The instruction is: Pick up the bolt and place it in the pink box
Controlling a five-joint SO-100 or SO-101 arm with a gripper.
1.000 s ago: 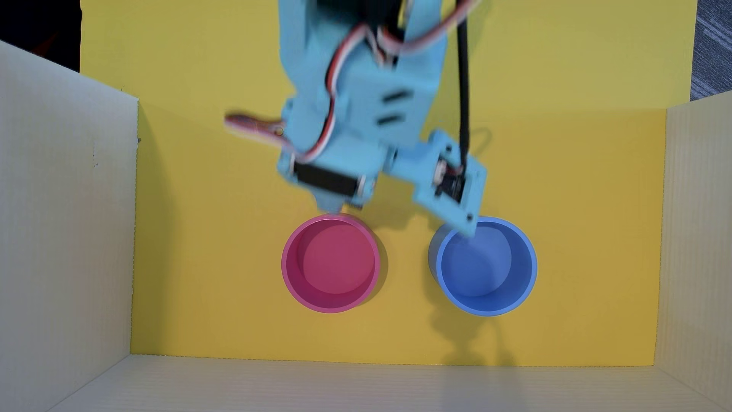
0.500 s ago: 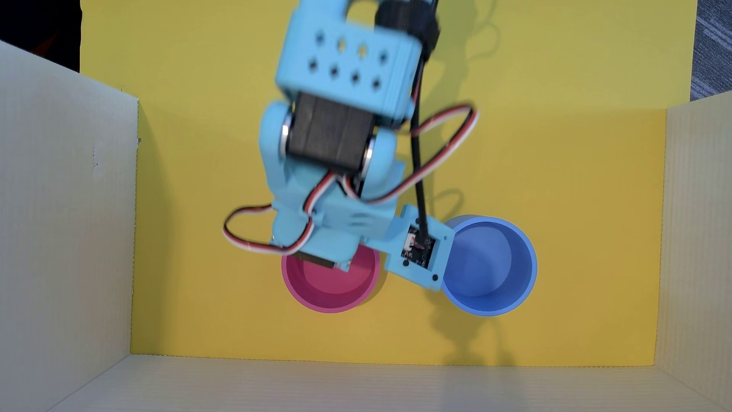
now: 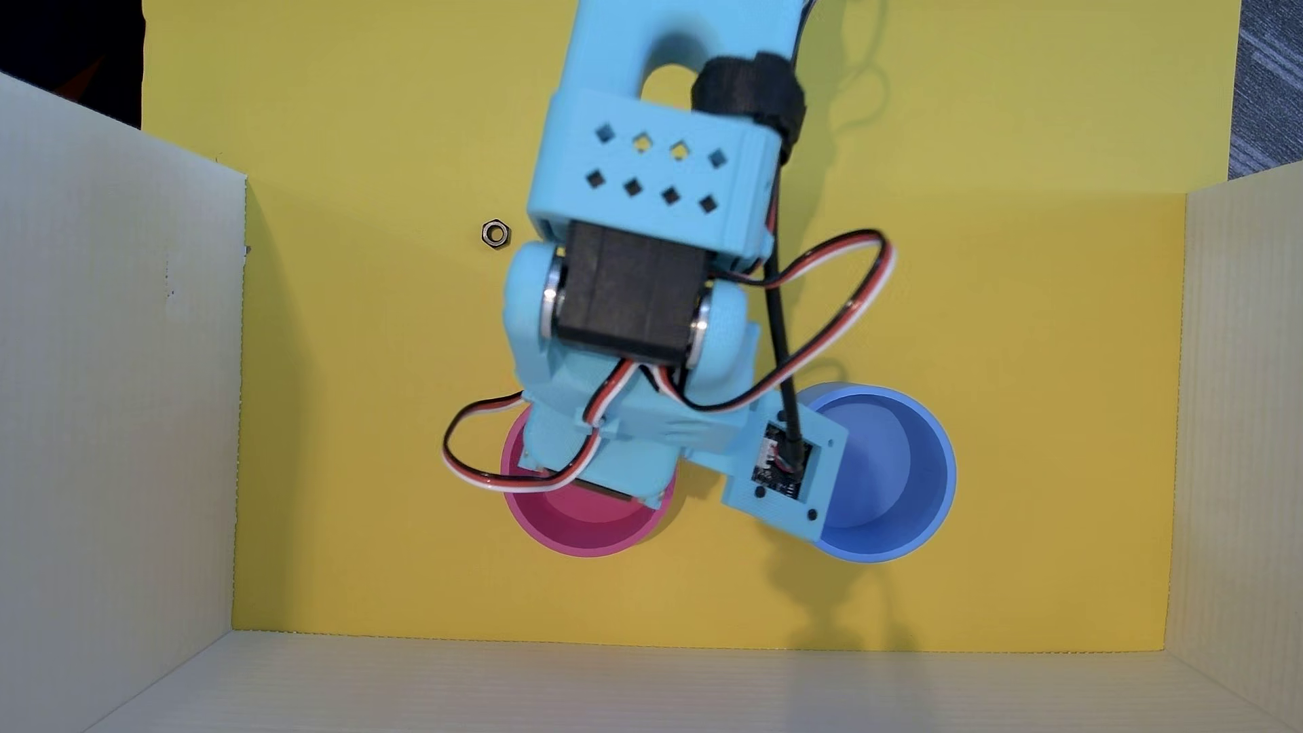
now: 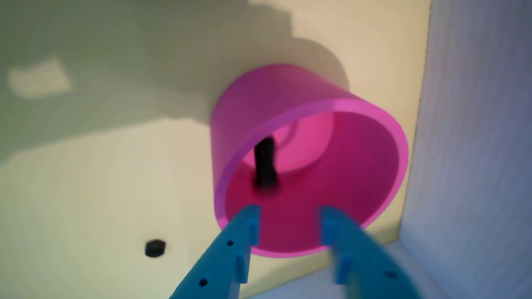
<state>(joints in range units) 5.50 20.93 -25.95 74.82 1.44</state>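
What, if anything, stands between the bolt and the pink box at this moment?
Nothing visible does. In the wrist view the bolt shows blurred within the pink box's opening, clear of the open jaws of the gripper, so it looks released. Whether it has landed cannot be told. The arm hides it in the overhead view.

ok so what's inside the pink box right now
In the wrist view, the black bolt is inside the pink box, blurred, with the open gripper just above the rim. In the overhead view, the arm covers most of the box, so the bolt cannot be seen there.
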